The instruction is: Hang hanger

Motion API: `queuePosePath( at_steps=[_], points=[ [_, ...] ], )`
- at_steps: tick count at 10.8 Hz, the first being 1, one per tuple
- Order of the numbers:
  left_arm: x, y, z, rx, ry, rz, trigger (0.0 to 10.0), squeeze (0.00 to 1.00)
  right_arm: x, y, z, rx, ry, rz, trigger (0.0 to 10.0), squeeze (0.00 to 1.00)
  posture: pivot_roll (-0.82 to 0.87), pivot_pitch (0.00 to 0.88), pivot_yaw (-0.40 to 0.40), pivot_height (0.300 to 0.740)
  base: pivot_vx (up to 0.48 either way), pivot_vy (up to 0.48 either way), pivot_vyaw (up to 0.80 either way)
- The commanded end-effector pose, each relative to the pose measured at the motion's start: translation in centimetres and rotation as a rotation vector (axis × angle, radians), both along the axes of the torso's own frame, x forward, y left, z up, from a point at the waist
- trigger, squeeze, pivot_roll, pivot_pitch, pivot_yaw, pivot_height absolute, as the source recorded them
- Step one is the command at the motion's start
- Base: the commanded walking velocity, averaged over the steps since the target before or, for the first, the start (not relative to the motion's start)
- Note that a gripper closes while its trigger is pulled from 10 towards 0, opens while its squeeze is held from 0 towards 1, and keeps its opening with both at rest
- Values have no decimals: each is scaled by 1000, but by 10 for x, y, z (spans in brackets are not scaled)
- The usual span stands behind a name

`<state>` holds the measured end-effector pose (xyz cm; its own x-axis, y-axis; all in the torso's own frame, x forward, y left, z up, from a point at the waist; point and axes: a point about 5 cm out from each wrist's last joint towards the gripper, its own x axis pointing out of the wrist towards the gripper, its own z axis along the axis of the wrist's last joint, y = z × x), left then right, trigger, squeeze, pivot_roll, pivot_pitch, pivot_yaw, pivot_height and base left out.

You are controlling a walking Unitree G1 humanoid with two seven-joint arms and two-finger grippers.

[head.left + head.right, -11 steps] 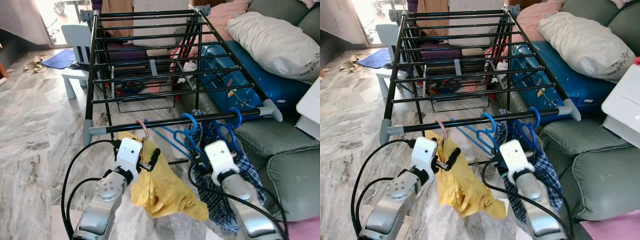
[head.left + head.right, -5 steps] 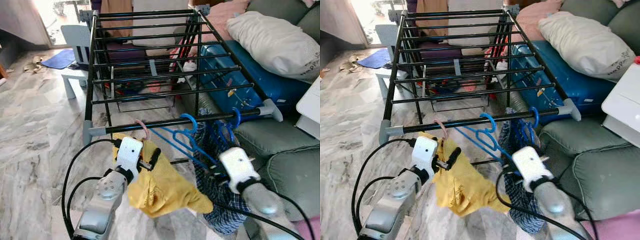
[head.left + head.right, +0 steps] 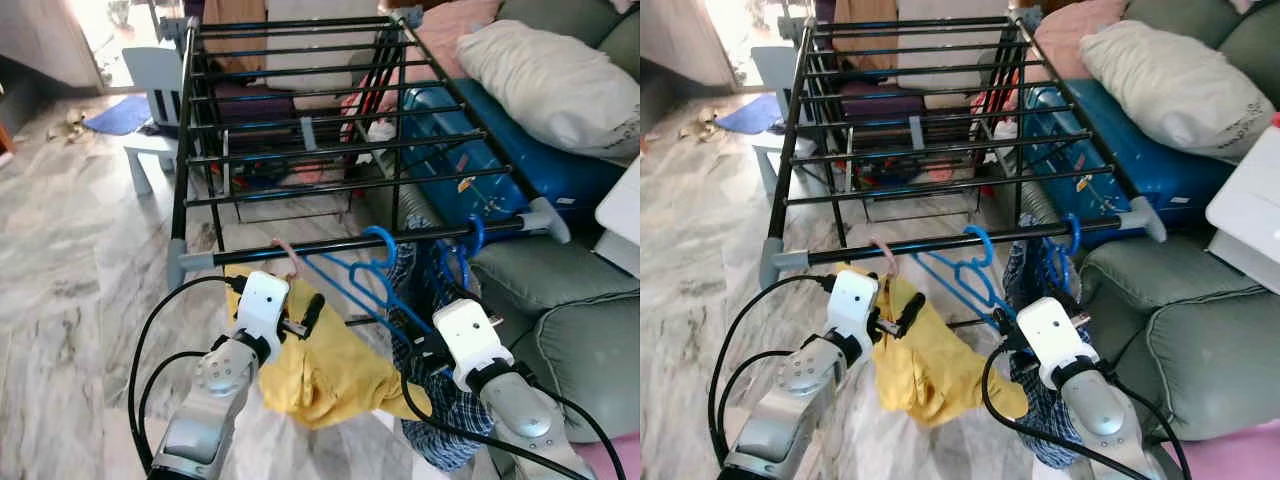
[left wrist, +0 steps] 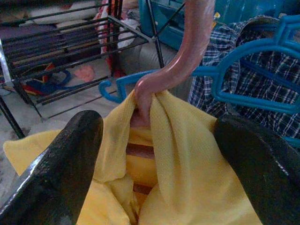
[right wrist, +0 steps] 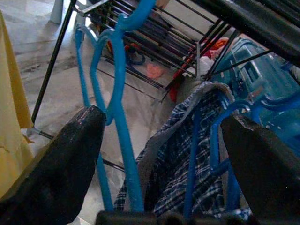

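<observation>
Hanging step: your left gripper, jaws spread, has the pink hanger with its yellow garment between them, hook near the rack's front bar. Your right gripper sits released; next, confirm the hook seats.

Black drying rack on the marble floor; front rail holds a pink hanger with yellow cloth, plus blue hangers.

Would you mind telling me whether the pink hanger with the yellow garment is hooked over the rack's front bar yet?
Yes, it is. The pink hanger reaches the front bar, yellow garment hanging below, left hand open beside it.
</observation>
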<state>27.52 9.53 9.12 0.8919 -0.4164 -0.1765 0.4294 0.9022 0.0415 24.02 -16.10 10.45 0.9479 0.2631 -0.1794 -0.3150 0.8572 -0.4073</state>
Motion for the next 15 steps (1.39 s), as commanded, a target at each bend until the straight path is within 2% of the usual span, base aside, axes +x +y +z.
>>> queuePosePath(
  at_steps=[1, 10, 12, 13, 14, 15],
  points=[
    [0, 0, -5, 21, 20, 2, 10000, 0, 1, 1, 6, -13, -29, 4, 10000, 1000, -86, 29, -12, 740, -262, 0, 0],
    [0, 1, -7, 27, 21, 15, 10000, 0, 9, 0, 8, -40, -39, -11, 10000, 1000, -72, 25, -25, 740, -308, 0, 0],
    [1, 3, -7, 36, 19, 20, 10000, 0, 12, 3, 7, 4, -32, -41, 10000, 1000, -63, 24, -24, 740, -315, 0, 0],
    [1, 3, -7, 38, 16, 23, 10000, 0, 15, 1, 6, 34, -20, -63, 10000, 753, -63, 26, -24, 740, -315, 0, 0],
    [2, 4, -7, 39, 16, 26, 10000, 0, 18, 0, 6, 53, -12, -86, 10000, 0, -62, 25, -22, 740, -319, 0, 0],
    [2, 5, -8, 44, 15, 35, 10000, 0, 21, 0, 4, 111, 10, -115, 10000, 0, -63, 22, -22, 740, -315, 0, 0]
  ],
)
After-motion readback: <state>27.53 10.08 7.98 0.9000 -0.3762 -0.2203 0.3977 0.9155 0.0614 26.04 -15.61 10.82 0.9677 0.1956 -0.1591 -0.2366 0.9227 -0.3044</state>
